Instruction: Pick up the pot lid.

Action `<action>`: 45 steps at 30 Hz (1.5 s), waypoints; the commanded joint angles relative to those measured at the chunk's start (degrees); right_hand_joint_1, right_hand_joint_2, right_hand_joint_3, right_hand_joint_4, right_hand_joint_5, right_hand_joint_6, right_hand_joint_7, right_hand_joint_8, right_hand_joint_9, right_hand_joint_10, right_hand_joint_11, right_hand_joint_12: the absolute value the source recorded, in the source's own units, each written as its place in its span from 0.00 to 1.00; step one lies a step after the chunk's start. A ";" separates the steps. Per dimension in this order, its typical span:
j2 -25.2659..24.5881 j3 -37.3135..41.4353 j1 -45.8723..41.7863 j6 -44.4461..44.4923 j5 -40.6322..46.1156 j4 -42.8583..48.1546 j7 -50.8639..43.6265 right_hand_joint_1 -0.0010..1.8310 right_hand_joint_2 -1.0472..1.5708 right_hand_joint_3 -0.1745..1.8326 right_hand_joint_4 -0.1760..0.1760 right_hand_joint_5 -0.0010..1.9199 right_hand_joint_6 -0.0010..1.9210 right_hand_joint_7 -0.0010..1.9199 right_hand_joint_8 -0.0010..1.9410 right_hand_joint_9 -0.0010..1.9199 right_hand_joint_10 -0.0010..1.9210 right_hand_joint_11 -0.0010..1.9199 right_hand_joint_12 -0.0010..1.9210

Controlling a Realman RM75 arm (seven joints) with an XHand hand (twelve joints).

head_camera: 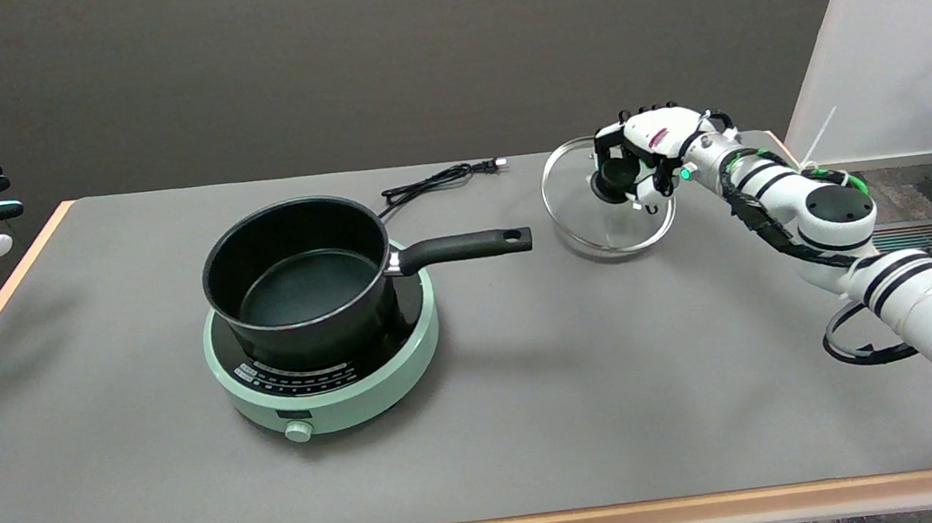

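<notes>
Right hand (645, 155) has its fingers wrapped around the knob of the glass pot lid (611, 223) — lid tilted, out at three o'clock from the pot (299, 282). The grasp looks made — next, a clean, steady raise.

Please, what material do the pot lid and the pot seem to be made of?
The pot lid, held at its knob by the right hand, looks like clear glass with a shiny metal rim: the grey table shows through it. The pot appears to be metal with a matte black, probably non-stick coating; its handle looks like black plastic.
</notes>
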 commanded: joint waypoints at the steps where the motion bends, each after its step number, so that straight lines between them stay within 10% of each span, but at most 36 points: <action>1: 0.07 3.45 -2.25 0.61 4.15 2.50 0.09 0.74 0.74 0.38 1.00 0.29 0.72 0.45 0.69 0.39 0.94 0.31 0.68; 45: -0.11 8.17 -2.50 8.32 27.00 8.76 2.80 0.73 0.75 0.39 1.00 0.26 0.77 0.42 0.74 0.38 0.99 0.27 0.82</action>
